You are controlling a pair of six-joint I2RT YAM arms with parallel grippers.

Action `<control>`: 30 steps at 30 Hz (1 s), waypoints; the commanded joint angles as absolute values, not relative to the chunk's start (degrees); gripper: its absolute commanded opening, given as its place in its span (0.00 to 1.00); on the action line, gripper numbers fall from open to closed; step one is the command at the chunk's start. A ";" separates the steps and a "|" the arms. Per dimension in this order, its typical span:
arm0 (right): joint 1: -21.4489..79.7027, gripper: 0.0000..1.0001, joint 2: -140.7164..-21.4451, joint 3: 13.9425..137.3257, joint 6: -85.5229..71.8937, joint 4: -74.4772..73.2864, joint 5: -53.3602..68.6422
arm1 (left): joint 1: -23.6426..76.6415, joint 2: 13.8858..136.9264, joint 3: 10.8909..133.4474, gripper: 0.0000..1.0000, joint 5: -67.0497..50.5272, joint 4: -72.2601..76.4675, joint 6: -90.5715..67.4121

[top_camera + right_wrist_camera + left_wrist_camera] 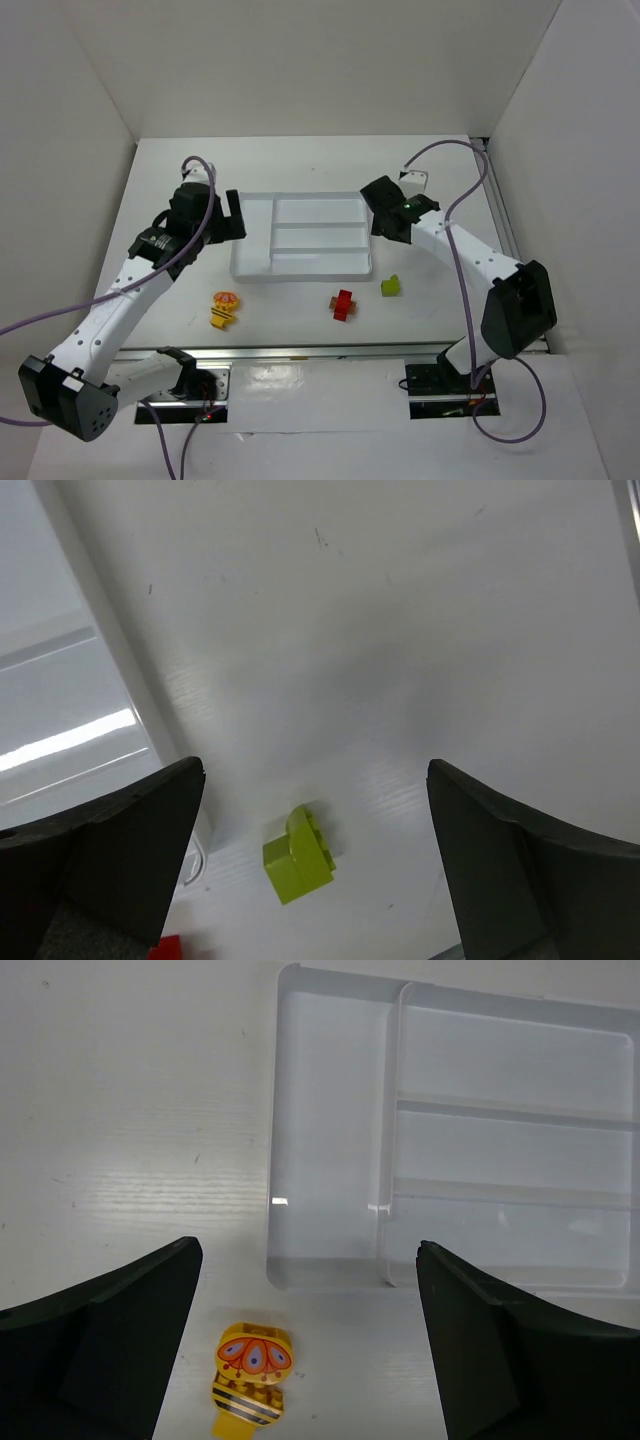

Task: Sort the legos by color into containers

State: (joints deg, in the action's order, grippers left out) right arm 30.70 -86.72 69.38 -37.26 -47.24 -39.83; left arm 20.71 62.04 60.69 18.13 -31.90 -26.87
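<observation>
White walls box in a white table (pixel 300 325). From above, the tray (pixel 255 235) sits mid-table with bare compartments, so sorting looks unstarted. The yellow lego (pixel 224 309), red lego (pixel 343 304) and green lego (pixel 390 285) lie loose between tray and near edge. The left end effector (pixel 232 215) and right end effector (pixel 378 205) flank the tray's ends, probably each poised for its nearest piece. The left wrist view shows fingers wide apart and empty; the yellow lego's long axis runs from near edge to tray, round printed end tray-side. The right wrist view shows fingers apart and empty above the stepped green lego, whose axis is unclear.
</observation>
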 commanded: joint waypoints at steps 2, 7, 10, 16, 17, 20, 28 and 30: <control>32.34 1.00 -81.40 68.82 -39.11 -46.32 -38.15 | 20.48 61.70 63.19 1.00 16.08 -32.26 -25.40; 38.47 1.00 -76.82 66.45 -46.12 -49.12 -37.08 | 20.48 61.70 62.67 1.00 13.71 -32.26 -26.54; 50.60 0.96 -75.32 64.86 -55.79 -52.46 -44.81 | 20.48 62.92 62.67 1.00 13.19 -33.31 -27.60; 65.81 0.94 -85.14 70.21 -71.00 -62.13 -46.23 | 21.01 62.75 63.28 1.00 13.18 -34.54 -28.12; 68.61 0.91 -86.38 71.01 -72.67 -62.14 -46.23 | 21.01 62.75 63.28 1.00 13.71 -34.54 -28.12; 69.26 0.78 -87.89 70.50 -72.69 -56.80 -42.73 | 21.01 62.75 62.67 1.00 14.24 -35.41 -28.65; 64.87 0.81 -85.25 62.06 -69.44 -45.54 -32.27 | 21.01 62.75 63.19 1.00 14.24 -37.18 -27.52; 64.08 0.80 -85.25 60.65 -67.33 -43.60 -30.86 | 21.01 63.45 63.19 1.00 14.24 -37.18 -27.51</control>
